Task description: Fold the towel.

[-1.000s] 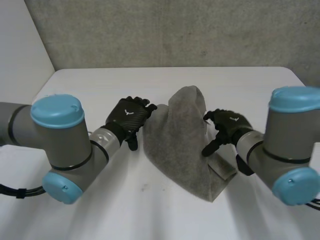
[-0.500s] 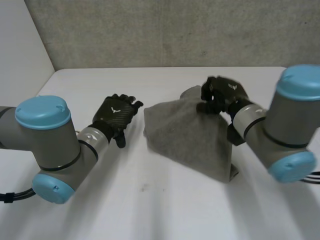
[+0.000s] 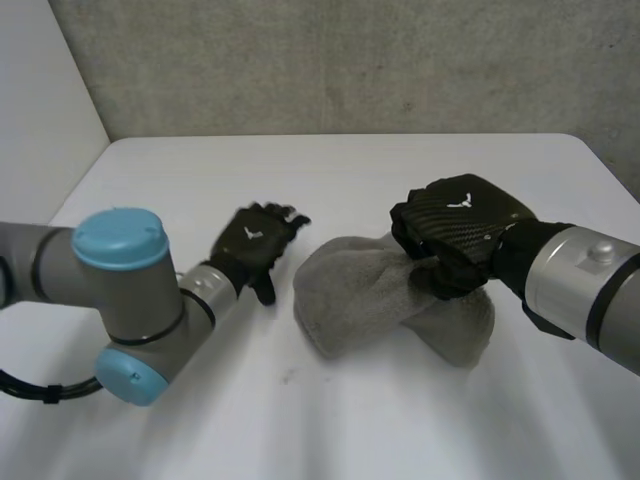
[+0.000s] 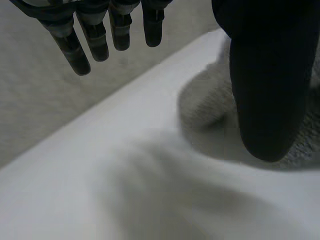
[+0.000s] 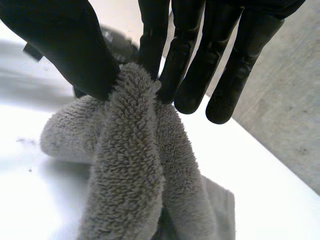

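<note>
I find the towel [image 3: 355, 300] lying bunched in a heap mid-tabletop [image 3: 300, 420], with no flat fold made. My right hand [image 3: 455, 235] pinches a raised ridge of it between thumb and fingers. My left hand [image 3: 255, 240] hangs beside it, fingers straight, holding nothing. I judge that spreading and folding both remain.

Plain grey towel [image 3: 352, 298], white table [image 3: 400, 170], black left hand [image 3: 252, 240] and right hand [image 3: 455, 225], mottled grey wall [image 3: 350, 60].
</note>
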### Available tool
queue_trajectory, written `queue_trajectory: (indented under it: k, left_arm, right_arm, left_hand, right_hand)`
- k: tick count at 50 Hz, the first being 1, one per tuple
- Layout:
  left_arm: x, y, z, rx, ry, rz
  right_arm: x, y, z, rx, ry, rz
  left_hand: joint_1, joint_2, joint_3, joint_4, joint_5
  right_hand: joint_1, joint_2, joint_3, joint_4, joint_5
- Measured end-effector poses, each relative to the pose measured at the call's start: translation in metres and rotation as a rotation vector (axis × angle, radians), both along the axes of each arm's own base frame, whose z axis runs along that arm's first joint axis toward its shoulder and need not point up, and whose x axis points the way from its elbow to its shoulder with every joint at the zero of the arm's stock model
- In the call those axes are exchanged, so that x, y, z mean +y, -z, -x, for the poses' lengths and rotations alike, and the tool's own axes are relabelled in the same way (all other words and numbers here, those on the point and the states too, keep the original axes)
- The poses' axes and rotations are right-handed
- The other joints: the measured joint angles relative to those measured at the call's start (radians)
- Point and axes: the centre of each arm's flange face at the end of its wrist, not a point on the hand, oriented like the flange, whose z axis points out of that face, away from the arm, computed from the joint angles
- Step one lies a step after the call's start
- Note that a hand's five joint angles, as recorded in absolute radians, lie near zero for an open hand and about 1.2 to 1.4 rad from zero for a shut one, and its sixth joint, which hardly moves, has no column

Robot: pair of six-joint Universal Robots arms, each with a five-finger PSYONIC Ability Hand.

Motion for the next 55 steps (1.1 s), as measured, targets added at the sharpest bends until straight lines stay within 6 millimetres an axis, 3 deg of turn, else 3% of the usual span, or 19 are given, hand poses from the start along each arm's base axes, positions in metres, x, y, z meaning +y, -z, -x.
queue_trajectory:
  k: [4,9,15,18,19,21,23,29,30,33,39,44,45,48,51,55]
  left_arm:
    - [0.006,0.02,0.008,-0.014,0.061,-0.043]
    - [0.009,0.028,0.016,-0.011,0.093,-0.045]
    - [0.017,0.026,0.029,0.007,0.129,-0.022]
    - [0.024,0.024,0.035,0.016,0.158,-0.017]
    - [0.028,0.022,0.037,0.022,0.174,-0.016]
    - [0.032,0.019,0.04,0.028,0.188,-0.013]
    - [0.038,0.01,0.044,0.044,0.205,0.001]
    - [0.033,-0.016,0.039,0.07,0.136,0.069]
    - [0.025,-0.031,0.031,0.082,0.064,0.116]
    - [0.015,-0.054,0.017,0.099,-0.046,0.178]
    - [0.011,-0.102,-0.014,0.142,-0.196,0.28]
    - [0.032,-0.133,-0.03,0.174,-0.215,0.329]
    - [0.044,-0.144,-0.035,0.185,-0.209,0.342]
    - [0.06,-0.154,-0.04,0.196,-0.194,0.351]
    - [0.075,-0.157,-0.044,0.194,-0.176,0.342]
    - [0.089,-0.147,-0.047,0.162,-0.155,0.287]
  right_arm:
    - [0.003,-0.003,0.006,-0.011,0.017,0.015]
    - [0.004,0.0,0.009,-0.012,0.026,0.013]
    - [0.0,0.004,0.012,-0.016,0.044,0.025]
    - [-0.007,0.004,0.015,-0.021,0.066,0.041]
    - [-0.011,0.004,0.017,-0.025,0.079,0.05]
    - [-0.015,0.003,0.019,-0.029,0.092,0.062]
    - [-0.026,0.001,0.024,-0.042,0.121,0.09]
    - [-0.037,-0.003,0.026,-0.064,0.144,0.134]
    - [-0.04,-0.006,0.025,-0.074,0.146,0.153]
    - [-0.044,-0.009,0.023,-0.091,0.148,0.174]
    - [-0.056,-0.016,0.02,-0.148,0.17,0.2]
    - [-0.065,-0.021,0.019,-0.205,0.2,0.209]
    - [-0.068,-0.023,0.018,-0.225,0.208,0.211]
    - [-0.072,-0.021,0.016,-0.242,0.214,0.204]
    - [-0.078,-0.013,0.01,-0.247,0.212,0.181]
    - [-0.086,0.005,-0.003,-0.231,0.195,0.135]
  left_hand:
    - [0.0,0.0,0.0,0.0,0.0]
    - [0.026,0.032,0.032,0.031,0.002]
    - [0.537,0.531,0.53,0.53,0.499]
    - [0.537,0.531,0.53,0.53,0.499]
    - [0.805,0.82,0.813,0.814,0.779]
    - [0.845,0.866,0.853,0.853,0.816]
    - [0.939,0.996,0.986,0.99,0.94]
    - [0.96,1.031,1.029,1.032,0.971]
    - [0.963,1.037,1.035,1.039,0.977]
    - [0.966,1.039,1.038,1.042,0.98]
    - [0.966,1.042,1.044,1.046,0.981]
    - [0.966,1.042,1.045,1.046,0.985]
    - [0.966,1.043,1.045,1.046,0.985]
    - [0.966,1.043,1.046,1.046,0.985]
    - [0.966,1.043,1.046,1.046,0.985]
    - [0.966,1.043,1.046,1.046,0.985]
  right_hand:
    - [0.0,0.0,0.0,0.0,0.0]
    - [0.0,0.0,0.0,0.0,0.0]
    - [0.0,0.0,0.0,0.0,0.0]
    - [0.0,0.0,0.0,0.0,0.0]
    - [0.0,0.0,0.0,0.0,0.0]
    - [0.0,0.0,0.0,0.001,0.0]
    - [0.0,0.0,0.0,0.004,0.0]
    - [0.0,0.0,0.0,0.004,0.0]
    - [0.0,0.0,0.0,0.004,0.0]
    - [0.0,0.0,0.0,0.004,0.0]
    - [0.0,0.0,0.0,0.004,0.0]
    - [0.0,0.0,0.0,0.004,0.0]
    - [0.0,0.0,0.0,0.004,0.0]
    - [0.0,0.0,0.0,0.004,0.0]
    - [0.0,0.0,0.0,0.004,0.0]
    - [0.014,0.0,0.0,0.004,0.011]
